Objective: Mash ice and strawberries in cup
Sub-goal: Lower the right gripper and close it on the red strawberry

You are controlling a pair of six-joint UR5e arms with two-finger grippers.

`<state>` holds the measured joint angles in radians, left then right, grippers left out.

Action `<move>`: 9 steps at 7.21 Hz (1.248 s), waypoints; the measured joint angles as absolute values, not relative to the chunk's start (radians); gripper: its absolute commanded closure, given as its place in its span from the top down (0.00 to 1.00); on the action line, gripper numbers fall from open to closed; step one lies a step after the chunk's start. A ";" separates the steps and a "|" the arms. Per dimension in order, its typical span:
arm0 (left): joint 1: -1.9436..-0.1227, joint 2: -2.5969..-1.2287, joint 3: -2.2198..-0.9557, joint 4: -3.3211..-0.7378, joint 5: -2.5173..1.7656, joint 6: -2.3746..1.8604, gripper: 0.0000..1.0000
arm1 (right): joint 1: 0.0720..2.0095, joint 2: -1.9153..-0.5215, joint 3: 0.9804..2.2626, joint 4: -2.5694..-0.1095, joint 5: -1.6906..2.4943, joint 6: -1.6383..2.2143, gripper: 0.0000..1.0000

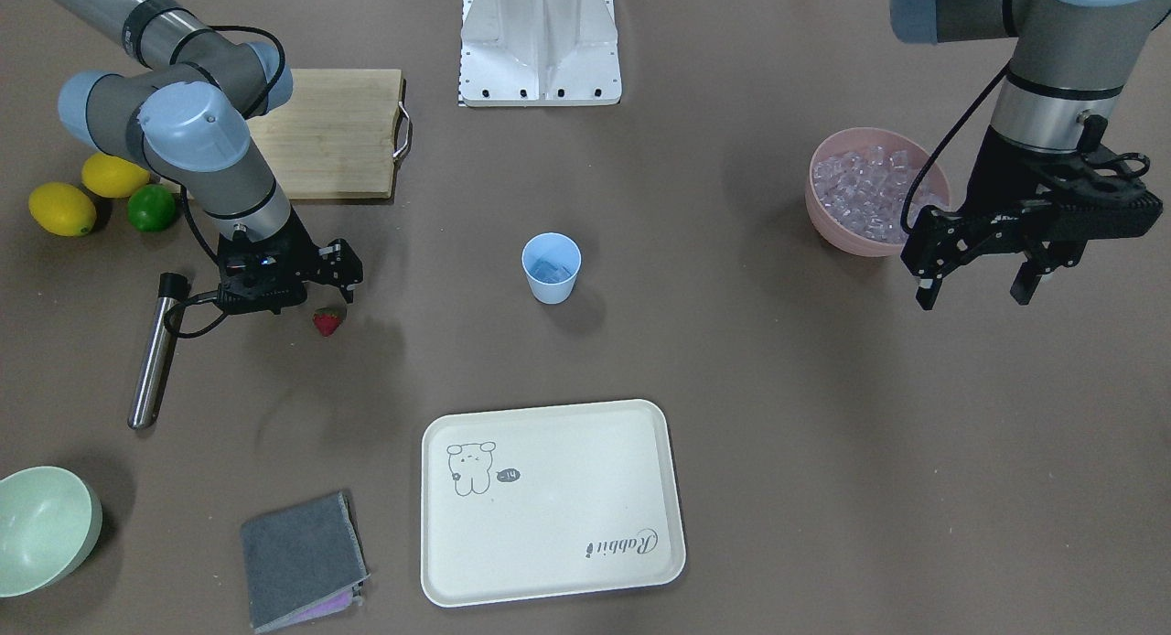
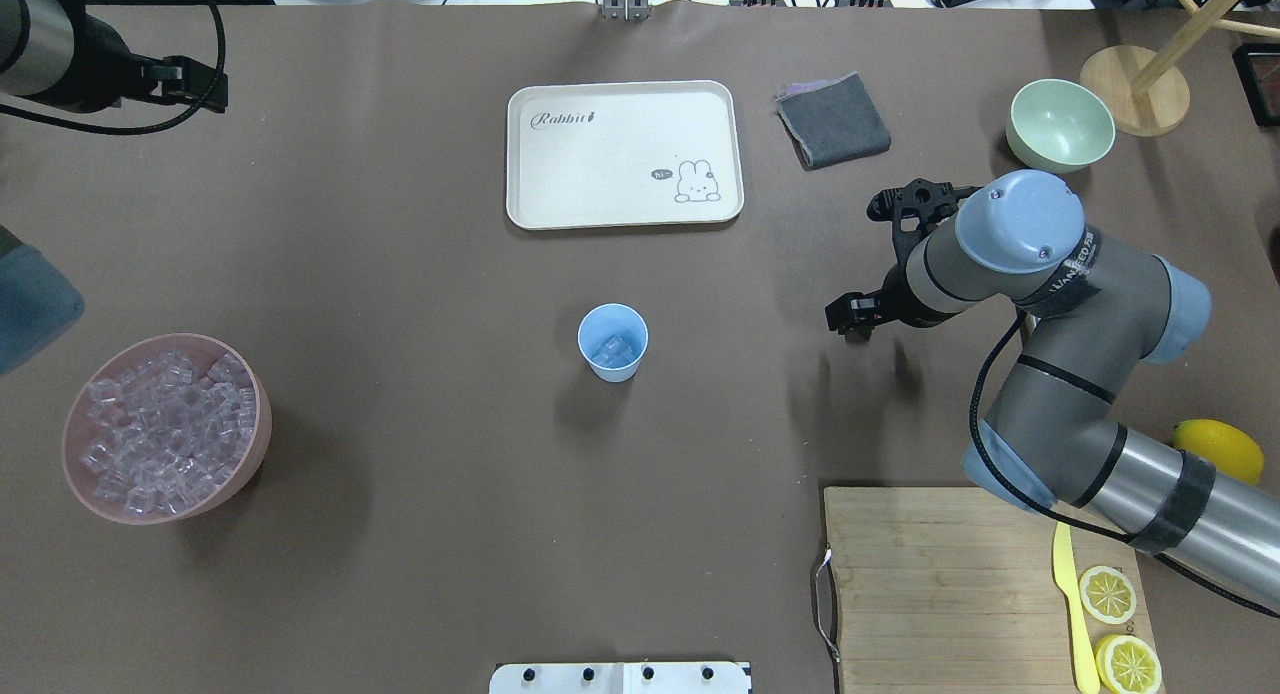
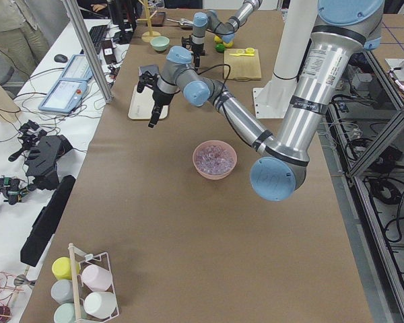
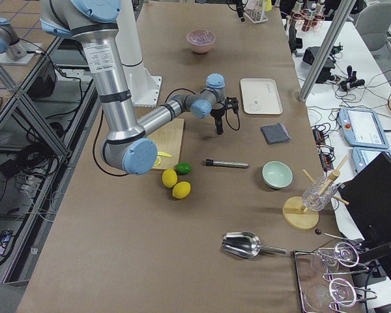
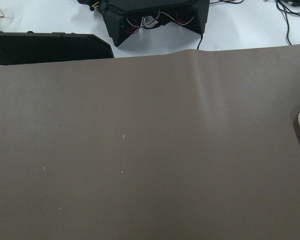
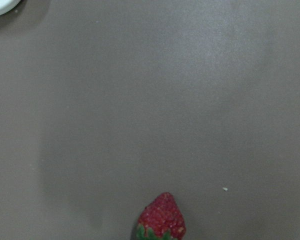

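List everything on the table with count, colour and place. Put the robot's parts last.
ice: many cubes, clear, heaped in the pink bowl, a few in the cup
cup: one, light blue, table centre
pink bowl: one, robot's left side
strawberry: one, red, robot's right side
metal rod: one, silver, beside the strawberry
lemons: two, yellow, touching the lime
lime: one, green
cutting board: one, wooden, carrying two lemon slices and a yellow knife
tray: one, cream, far middle
cloth: one, grey, between tray and green bowl
green bowl: one, pale
left gripper: black, jaws open, beside the pink bowl
right gripper: black, jaws open, by the strawberry
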<state>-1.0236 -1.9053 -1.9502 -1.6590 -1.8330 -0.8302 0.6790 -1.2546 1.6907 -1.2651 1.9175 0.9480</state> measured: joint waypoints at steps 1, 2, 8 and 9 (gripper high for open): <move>-1.024 -1.905 -1.952 -1.658 -1.833 -0.830 0.98 | 0.675 -1.247 1.682 -1.264 1.914 0.948 0.99; -1.024 -1.905 -1.953 -1.658 -1.833 -0.830 0.98 | 0.673 -1.233 1.666 -1.264 1.909 0.948 0.99; -1.035 -1.905 -1.961 -1.654 -1.860 -0.830 0.98 | 0.667 -1.206 1.624 -1.264 1.886 0.947 0.00; -1.042 -1.905 -1.962 -1.654 -1.868 -0.830 0.98 | 0.667 -1.206 1.625 -1.264 1.885 0.947 0.00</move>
<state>-1.0416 -1.9052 -1.9620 -1.6543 -1.8677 -0.8299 0.6675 -1.2064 1.6246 -1.2640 1.8845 0.9472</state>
